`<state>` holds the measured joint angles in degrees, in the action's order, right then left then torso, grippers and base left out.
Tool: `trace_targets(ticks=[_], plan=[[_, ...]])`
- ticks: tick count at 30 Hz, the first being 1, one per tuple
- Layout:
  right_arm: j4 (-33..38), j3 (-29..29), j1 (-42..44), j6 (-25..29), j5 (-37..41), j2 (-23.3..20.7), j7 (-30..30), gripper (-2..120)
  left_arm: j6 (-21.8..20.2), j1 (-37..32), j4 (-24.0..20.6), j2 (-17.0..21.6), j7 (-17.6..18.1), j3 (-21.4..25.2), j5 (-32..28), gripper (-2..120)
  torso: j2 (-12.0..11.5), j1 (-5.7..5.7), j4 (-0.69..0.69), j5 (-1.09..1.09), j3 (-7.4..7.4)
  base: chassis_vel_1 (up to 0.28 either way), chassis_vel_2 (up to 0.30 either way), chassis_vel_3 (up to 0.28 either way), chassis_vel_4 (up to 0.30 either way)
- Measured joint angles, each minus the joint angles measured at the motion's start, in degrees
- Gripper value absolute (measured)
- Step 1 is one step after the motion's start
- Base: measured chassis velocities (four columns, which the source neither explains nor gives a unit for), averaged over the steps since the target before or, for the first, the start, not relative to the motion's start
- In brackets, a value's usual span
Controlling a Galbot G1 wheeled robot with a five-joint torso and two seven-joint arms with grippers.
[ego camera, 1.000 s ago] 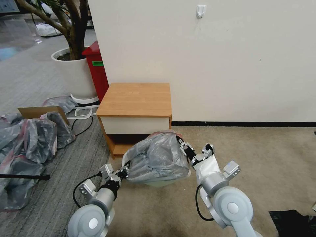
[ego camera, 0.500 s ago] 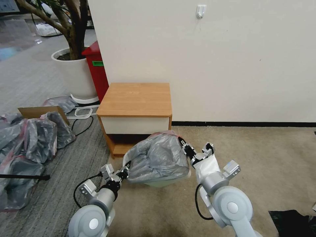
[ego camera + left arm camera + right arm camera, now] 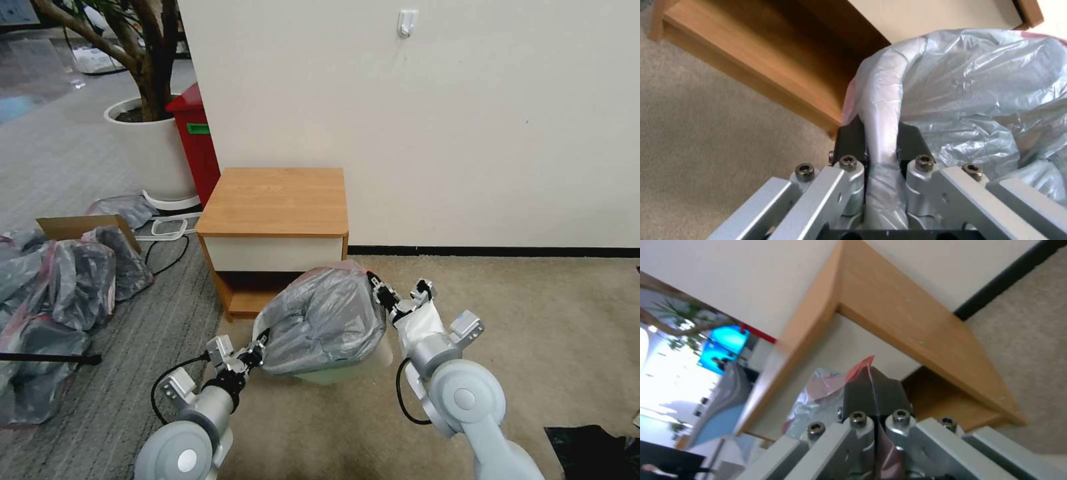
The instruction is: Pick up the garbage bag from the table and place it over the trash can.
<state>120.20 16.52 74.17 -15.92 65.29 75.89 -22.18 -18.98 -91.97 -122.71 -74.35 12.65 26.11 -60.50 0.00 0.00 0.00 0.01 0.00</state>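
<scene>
Left gripper (image 3: pixel 880 146): pinches the garbage bag (image 3: pixel 323 320) over the trash can (image 3: pixel 347 370) rim
Right gripper (image 3: pixel 873 393): clamped on pink hem; wrist view confirms
Hidden: can mostly covered; table (image 3: pixel 277 200) behind

Even indoor light throughout, blown-out glare behind the table (image 3: pixel 907 316) in the soft right wrist view.

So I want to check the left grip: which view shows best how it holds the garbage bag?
The left wrist view: the left gripper has its jaws shut on a bunched fold of the garbage bag. The head view shows that grip small, at the bag's near-left edge. The right wrist view shows the right gripper's own pinch.
</scene>
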Motion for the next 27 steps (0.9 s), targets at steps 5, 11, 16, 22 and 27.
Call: trace_targets(ticks=[5,11,16,22,27], plan=[[-0.75,0.37,0.54,-1.16,-2.05,-1.11,-0.19,0,-0.01,-0.4,-0.39,-0.02,-0.12,0.43,-0.33,7,0.0,0.0,0.0,0.0,0.0,0.0,0.0,0.0,0.0],[0.59,1.66,3.87,-1.42,-3.47,-2.74,-0.05,0,-0.1,-0.64,-1.0,-0.04,0.02,1.51,-2.45,7,0.0,0.0,0.0,-0.01,0.0,0.0,0.0,0.0,0.0],[2.15,1.8,5.91,-1.18,-5.06,-2.74,-0.04,0,-0.11,-0.65,-1.02,-0.08,0.67,2.24,-3.91,7,0.0,0.0,-0.01,-0.01,0.0,0.0,0.0,0.0,0.0],[1.49,1.87,6.62,-0.64,-6.41,-1.93,0.38,0,-0.41,-0.62,-1.96,-0.09,1.78,2.88,-6.83,7,0.0,0.0,0.0,-0.01,0.0,0.0,0.0,0.0,0.0],[-1.01,1.88,6.98,1.02,-9.18,-1.14,3.05,0,-0.52,-0.64,-2.51,0.06,2.12,3.39,-8.24,7,0.0,0.0,0.0,-0.01,0.0,0.0,0.0,0.0,0.0]])
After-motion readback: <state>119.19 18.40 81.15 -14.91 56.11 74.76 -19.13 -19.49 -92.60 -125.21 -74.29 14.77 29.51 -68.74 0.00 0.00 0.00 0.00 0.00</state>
